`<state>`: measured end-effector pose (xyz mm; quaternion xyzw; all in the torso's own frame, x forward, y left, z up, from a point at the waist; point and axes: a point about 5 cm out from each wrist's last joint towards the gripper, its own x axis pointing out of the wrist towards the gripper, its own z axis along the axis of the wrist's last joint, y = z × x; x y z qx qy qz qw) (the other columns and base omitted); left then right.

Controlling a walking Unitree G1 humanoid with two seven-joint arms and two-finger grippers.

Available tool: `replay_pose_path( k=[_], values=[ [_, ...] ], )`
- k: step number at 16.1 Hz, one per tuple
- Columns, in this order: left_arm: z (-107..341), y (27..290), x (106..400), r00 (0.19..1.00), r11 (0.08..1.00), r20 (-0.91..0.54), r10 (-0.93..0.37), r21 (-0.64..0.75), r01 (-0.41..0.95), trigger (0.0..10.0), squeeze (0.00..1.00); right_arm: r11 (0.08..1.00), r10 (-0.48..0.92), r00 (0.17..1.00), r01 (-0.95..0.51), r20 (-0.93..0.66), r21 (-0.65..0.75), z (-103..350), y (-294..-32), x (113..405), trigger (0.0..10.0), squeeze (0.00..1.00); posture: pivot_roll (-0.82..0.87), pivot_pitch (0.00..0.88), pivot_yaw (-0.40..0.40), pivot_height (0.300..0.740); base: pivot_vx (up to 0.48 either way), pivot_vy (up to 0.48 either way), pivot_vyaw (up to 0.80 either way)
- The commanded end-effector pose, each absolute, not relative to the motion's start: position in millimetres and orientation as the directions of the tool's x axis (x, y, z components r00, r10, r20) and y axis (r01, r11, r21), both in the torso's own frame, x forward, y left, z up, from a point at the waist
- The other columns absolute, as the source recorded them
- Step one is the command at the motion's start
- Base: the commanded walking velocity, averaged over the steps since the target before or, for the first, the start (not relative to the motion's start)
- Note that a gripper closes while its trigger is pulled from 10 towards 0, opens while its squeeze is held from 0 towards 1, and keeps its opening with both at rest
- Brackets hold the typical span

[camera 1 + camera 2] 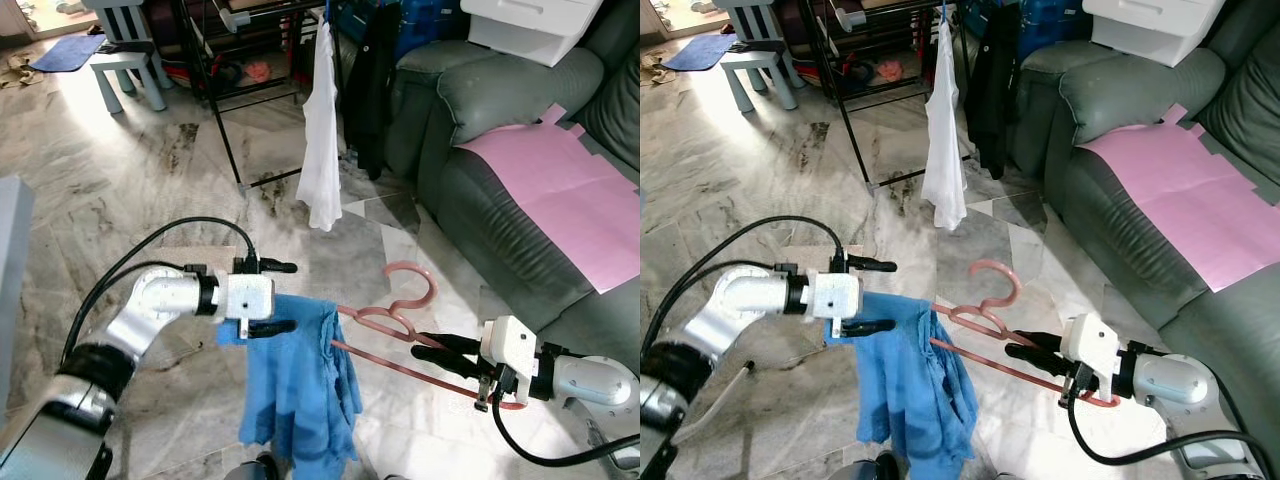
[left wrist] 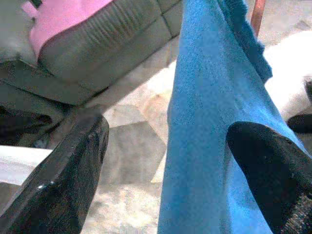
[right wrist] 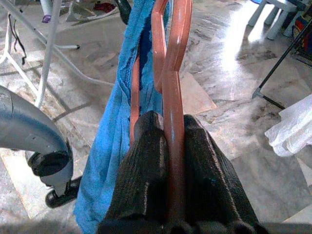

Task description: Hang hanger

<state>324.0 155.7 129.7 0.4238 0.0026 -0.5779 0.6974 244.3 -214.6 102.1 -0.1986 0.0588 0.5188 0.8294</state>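
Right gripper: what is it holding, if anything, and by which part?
The right gripper is shut on the pink plastic hanger, gripping one end of its frame. The blue cloth hangs on the other end.

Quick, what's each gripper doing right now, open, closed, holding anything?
Left gripper: open, jaws either side of the blue cloth's edge.
Right gripper: closed on the pink hanger.

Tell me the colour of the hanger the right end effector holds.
Salmon pink hanger, clearest in the right wrist view.
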Motion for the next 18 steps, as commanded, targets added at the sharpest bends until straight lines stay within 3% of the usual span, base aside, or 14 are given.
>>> replay_pose_path(
  k=[1,2,18],
  values=[
    [128,159,324,0.303,-0.039,-0.521,-0.798,0.547,0.836,1.7,0.0,0.349,0.852,0.43,-0.892,-0.299,-0.287,105,-212,245,10.0,0.0,-0.09,0.157,0.038,0.74,0.0,0.0,0.0],
    [127,160,324,0.287,-0.052,-0.534,-0.795,0.531,0.846,0.0,0.0,0.346,0.852,0.429,-0.891,-0.3,-0.293,105,-211,245,10.0,0.0,-0.09,0.157,0.038,0.74,0.0,0.0,0.0],
    [127,153,330,0.159,-0.149,-0.62,-0.768,0.414,0.898,0.0,0.0,0.307,0.852,0.428,-0.875,-0.301,-0.375,102,-202,254,10.0,0.0,-0.1,0.153,0.038,0.74,0.0,0.0,0.0]
  ],
)
